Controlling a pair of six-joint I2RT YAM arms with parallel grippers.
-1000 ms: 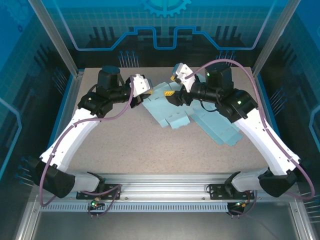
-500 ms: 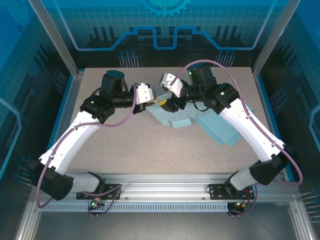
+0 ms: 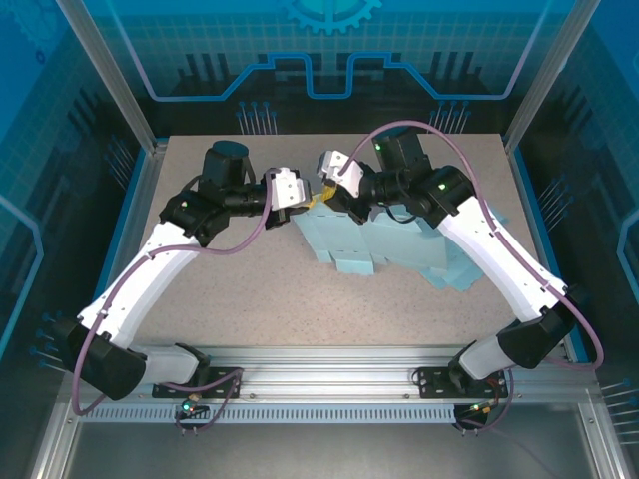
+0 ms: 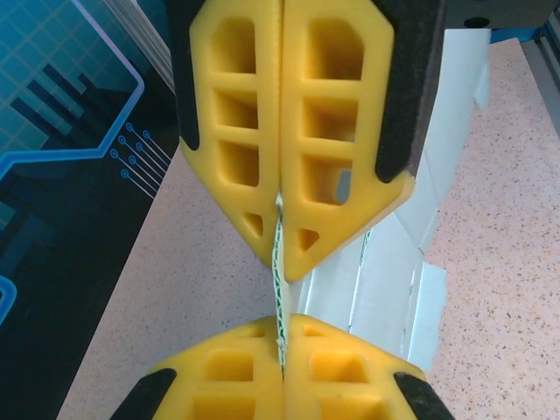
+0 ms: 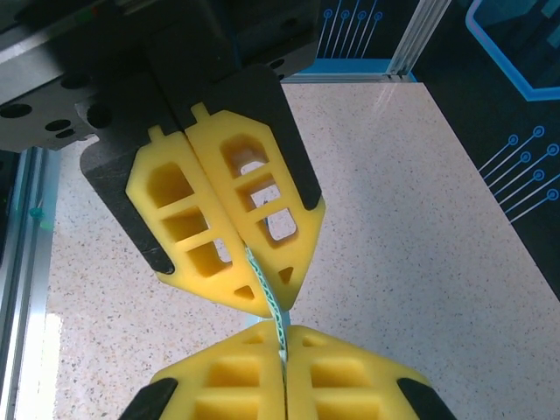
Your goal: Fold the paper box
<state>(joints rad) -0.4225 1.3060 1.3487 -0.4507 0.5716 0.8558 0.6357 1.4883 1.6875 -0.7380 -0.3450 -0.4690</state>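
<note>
Pinching one paper box (image 3: 351,239) edge, we have left end effector (image 4: 282,252) and right end effector (image 5: 269,296) clamped tip to tip; the sheet lies toward our right arm (image 3: 499,261).

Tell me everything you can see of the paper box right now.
The paper box is a thin, light blue card sheet, not yet box-shaped, with cut flaps, notches and a green-printed edge. Most of it hangs above the speckled table toward the far middle, with only its right part low near the table. Its raised edge is pinched by the left pincer and the right pincer, both shut on it, tips facing each other.
</note>
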